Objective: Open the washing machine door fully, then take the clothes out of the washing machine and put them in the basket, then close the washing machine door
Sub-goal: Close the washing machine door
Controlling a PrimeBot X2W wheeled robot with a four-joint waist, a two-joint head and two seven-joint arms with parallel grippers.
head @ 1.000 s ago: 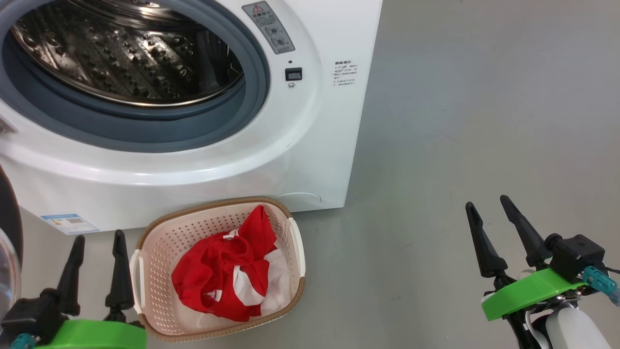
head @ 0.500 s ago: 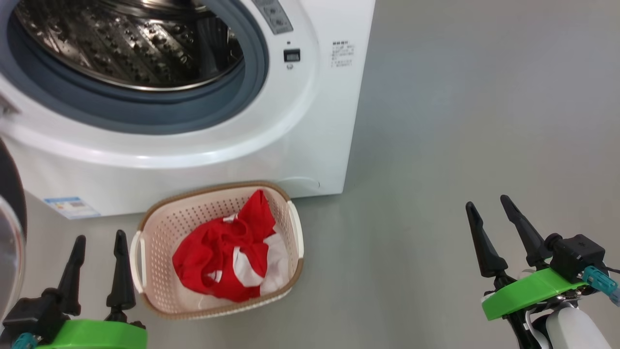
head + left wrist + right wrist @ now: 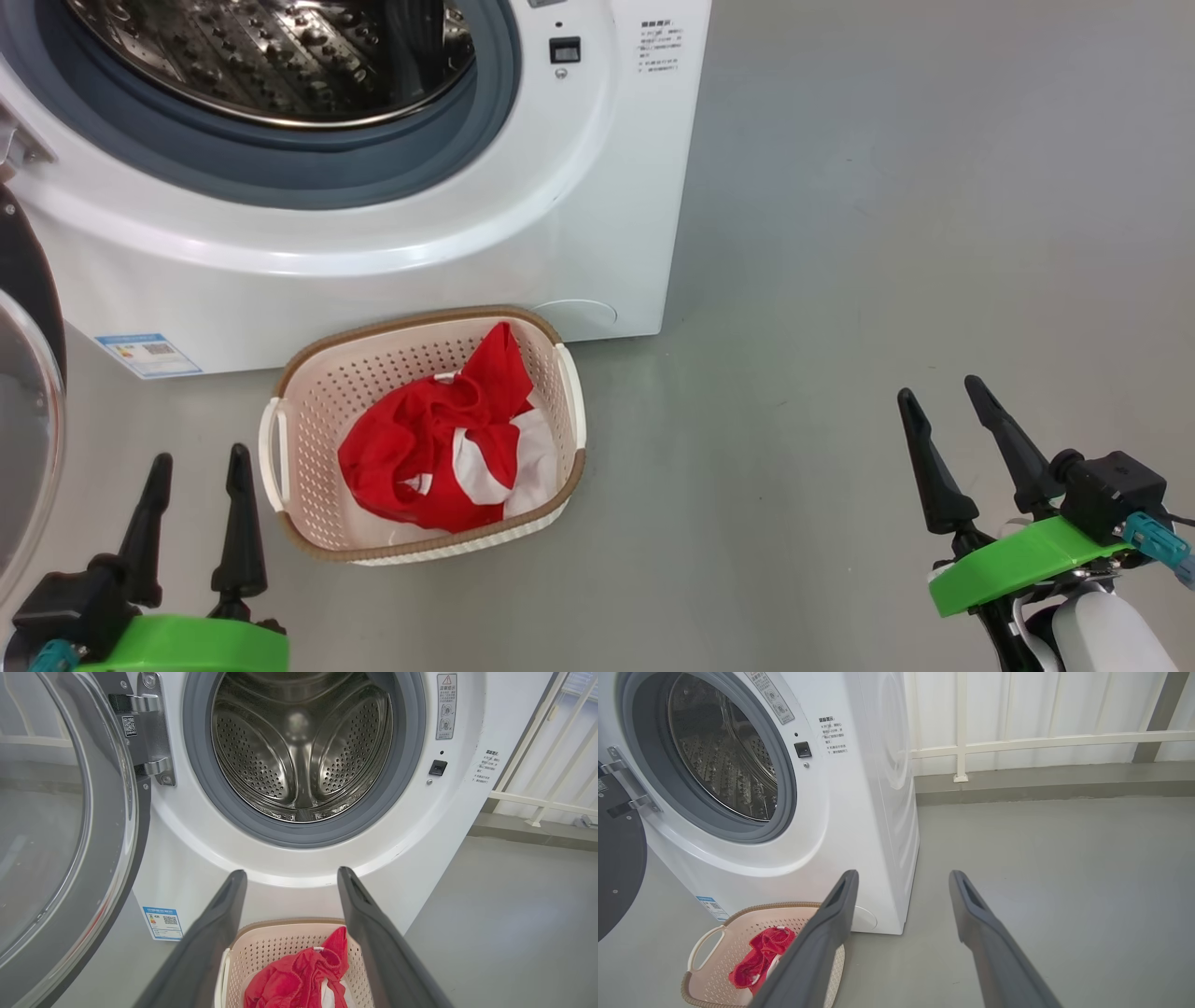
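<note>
Grey warning label (image 3: 447, 707) with a red triangle sign, on the washing machine (image 3: 187, 858) front beside the drum; blue label (image 3: 162, 923) low down (carries a QR code). Wording is too small to read.

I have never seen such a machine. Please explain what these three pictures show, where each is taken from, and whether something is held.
This is a wheeled robot with two arms. The head camera looks down: the dark two-finger tools on green mounts are its left end effector and right end effector, both open and holding nothing. The other two pictures come from cameras on each wrist, looking along those fingers. On the grey floor stands a white washing machine, its door swung open at the left; the steel drum looks empty. In front sits a cream basket with red and white clothes inside.
</note>
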